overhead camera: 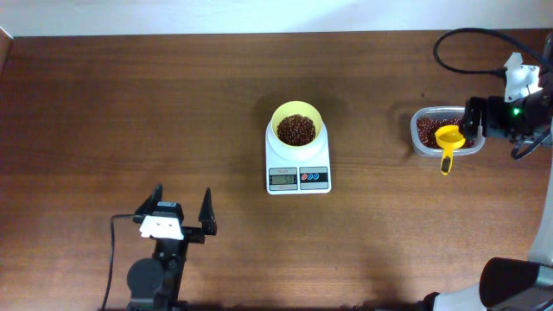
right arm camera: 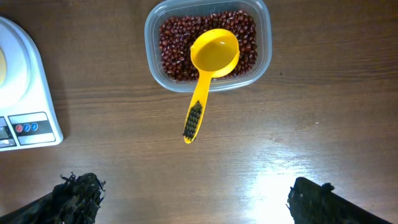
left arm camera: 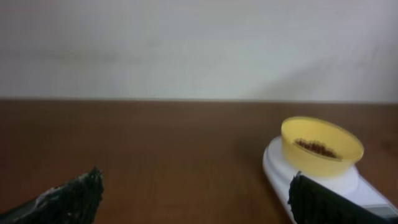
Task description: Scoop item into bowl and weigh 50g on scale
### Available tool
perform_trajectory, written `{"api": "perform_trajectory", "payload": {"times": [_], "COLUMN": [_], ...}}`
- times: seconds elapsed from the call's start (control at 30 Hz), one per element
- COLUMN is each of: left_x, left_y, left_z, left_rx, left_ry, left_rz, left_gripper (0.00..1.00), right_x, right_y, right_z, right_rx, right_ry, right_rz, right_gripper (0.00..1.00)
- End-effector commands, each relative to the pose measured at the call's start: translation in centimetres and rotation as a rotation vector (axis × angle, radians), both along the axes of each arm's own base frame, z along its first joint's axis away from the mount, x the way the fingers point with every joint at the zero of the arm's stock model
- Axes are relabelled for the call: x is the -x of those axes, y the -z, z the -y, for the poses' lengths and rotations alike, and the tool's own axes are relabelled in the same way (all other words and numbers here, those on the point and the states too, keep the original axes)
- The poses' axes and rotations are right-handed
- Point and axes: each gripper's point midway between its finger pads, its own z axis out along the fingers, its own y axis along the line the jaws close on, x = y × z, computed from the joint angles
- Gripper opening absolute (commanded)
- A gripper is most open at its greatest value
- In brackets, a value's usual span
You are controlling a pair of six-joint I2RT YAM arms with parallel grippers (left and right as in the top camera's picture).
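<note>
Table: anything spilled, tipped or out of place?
Nothing stands out. Bowl sits upright on the scale, beans inside; scoop rests in the tub, handle over its rim. No spill visible.

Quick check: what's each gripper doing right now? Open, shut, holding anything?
Left gripper: open, holding nothing.
Right gripper: open, holding nothing; the scoop lies ungripped on the tub.
</note>
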Motion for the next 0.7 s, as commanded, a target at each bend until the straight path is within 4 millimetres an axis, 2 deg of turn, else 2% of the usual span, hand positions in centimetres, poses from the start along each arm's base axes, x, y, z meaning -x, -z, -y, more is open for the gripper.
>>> {"api": "perform_trajectory", "payload": {"times": [0.0, 0.67], "left_x": [0.1, 0.07], "left_y": [1.13, 1.25], "left_z": [0.05, -0.15], "left_rx": [-0.068, -0.122], "left_ry": [0.009, 0.001], "left_rz": [-0.036, -0.036], "left_gripper": [0.99, 0.99], "right_x": [-0.26, -0.26], "right_y": [-0.55, -0.55], "right_z": [-0.03, -0.03], "right_rx": [0.011, 0.011], "right_ry": [-0.008, -0.008], "right_rz": [0.017, 0.017], "right_gripper": [0.99, 0.99]}}
